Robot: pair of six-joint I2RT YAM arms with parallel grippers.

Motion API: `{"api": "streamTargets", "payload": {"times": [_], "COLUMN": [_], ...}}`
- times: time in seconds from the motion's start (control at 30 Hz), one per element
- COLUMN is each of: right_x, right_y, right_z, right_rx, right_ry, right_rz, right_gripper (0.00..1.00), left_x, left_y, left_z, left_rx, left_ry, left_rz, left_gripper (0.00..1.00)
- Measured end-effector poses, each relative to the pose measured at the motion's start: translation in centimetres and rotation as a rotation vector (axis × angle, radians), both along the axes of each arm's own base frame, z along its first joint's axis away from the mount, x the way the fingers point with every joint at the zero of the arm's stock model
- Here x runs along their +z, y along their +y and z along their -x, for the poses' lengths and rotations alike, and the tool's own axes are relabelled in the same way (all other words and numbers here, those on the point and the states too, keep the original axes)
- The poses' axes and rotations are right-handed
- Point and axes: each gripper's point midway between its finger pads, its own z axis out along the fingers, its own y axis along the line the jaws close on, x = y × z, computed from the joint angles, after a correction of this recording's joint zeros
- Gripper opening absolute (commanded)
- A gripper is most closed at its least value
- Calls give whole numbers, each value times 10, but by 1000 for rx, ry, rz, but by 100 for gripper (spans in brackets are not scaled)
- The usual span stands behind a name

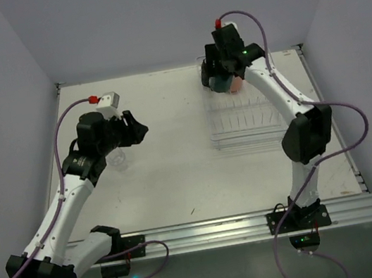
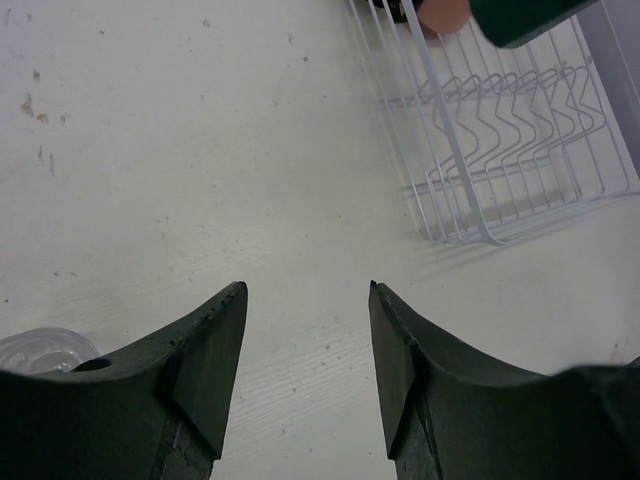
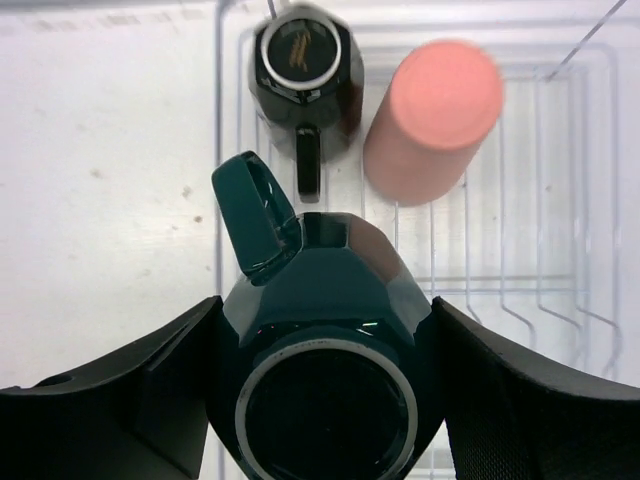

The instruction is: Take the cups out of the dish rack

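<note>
My right gripper (image 3: 325, 305) is shut on the dark teal cup (image 3: 325, 300), which is upside down with its handle pointing away, over the far left end of the clear dish rack (image 3: 560, 200). Beyond it in the rack stand a black cup (image 3: 303, 60) and the salmon-pink tumbler (image 3: 435, 115), both upside down. From above, the right gripper (image 1: 222, 76) hangs over the rack (image 1: 241, 126) next to the tumbler (image 1: 236, 86). My left gripper (image 2: 306, 290) is open and empty over bare table. One clear cup (image 1: 119, 159) stands just below the left gripper (image 1: 138, 131).
The clear cup (image 2: 40, 350) shows beside my left finger. The rack (image 2: 500, 150) lies to the right of the left gripper, its near ribbed part holding nothing. Grey walls close the table on three sides, and a metal rail (image 1: 209, 231) runs along the near edge.
</note>
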Motion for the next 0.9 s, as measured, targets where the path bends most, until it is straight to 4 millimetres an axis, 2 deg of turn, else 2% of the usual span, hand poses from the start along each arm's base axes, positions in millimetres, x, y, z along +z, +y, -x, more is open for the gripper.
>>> {"api": "streamTargets", "payload": {"times": [0.1,0.17,0.23,0.3,0.37,0.43,0.6,0.7,0.8,0.9], "right_x": [64,106,133,145,141,127,78,51,42,47], "right_y": [-8,-15,-20,-23,-25,-22,2,19,32,42], "right_z": [21,43,70,98,122,139,161,177,193,204], "right_rx": [0,10,44,97,149,200,335,403,453,498], "right_ry": [-115,-206,-273,-310,-311,-284,-170,-81,-26,-9], "right_rz": [-47,-93,-155,-223,-281,-332,-463,-564,-686,-809], "right_gripper": [0,0,0,0,0,0,0,0,0,0], "left_x": [1,3,6,9,15,21,29,31,39,55], "left_y": [-2,-3,-6,-10,-18,-30,-64,-75,-80,-82], "left_z": [1,3,6,9,12,17,37,50,60,70], "left_rx": [-1,-9,-23,-41,-78,-142,-332,-413,-470,-525], "left_ry": [6,6,5,4,0,-8,-26,-22,-47,-100], "left_rz": [15,26,43,65,104,161,360,462,524,569], "left_gripper": [55,55,56,56,57,57,59,61,63,63]}}
